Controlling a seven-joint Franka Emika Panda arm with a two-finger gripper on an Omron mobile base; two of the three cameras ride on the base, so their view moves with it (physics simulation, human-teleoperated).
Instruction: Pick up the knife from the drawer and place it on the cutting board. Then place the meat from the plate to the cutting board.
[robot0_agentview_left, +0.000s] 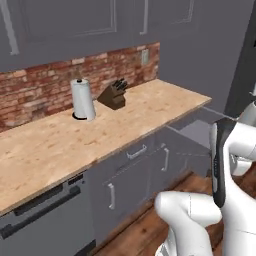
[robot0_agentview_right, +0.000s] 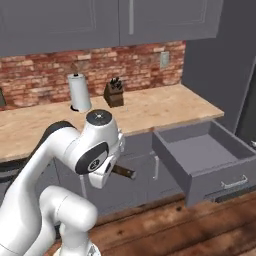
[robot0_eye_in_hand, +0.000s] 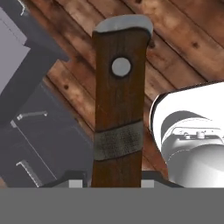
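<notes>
My jaws clenching the knife by its brown handle, holding it above the wooden floor, drawer standing open to the right under the counter

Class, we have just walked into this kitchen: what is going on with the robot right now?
The robot's gripper is shut on the knife, gripping it by its brown handle and holding it clear of the wooden floor. The drawer stands pulled out, its grey bottom bare. On the counter stand a paper towel roll and a knife block.
</notes>
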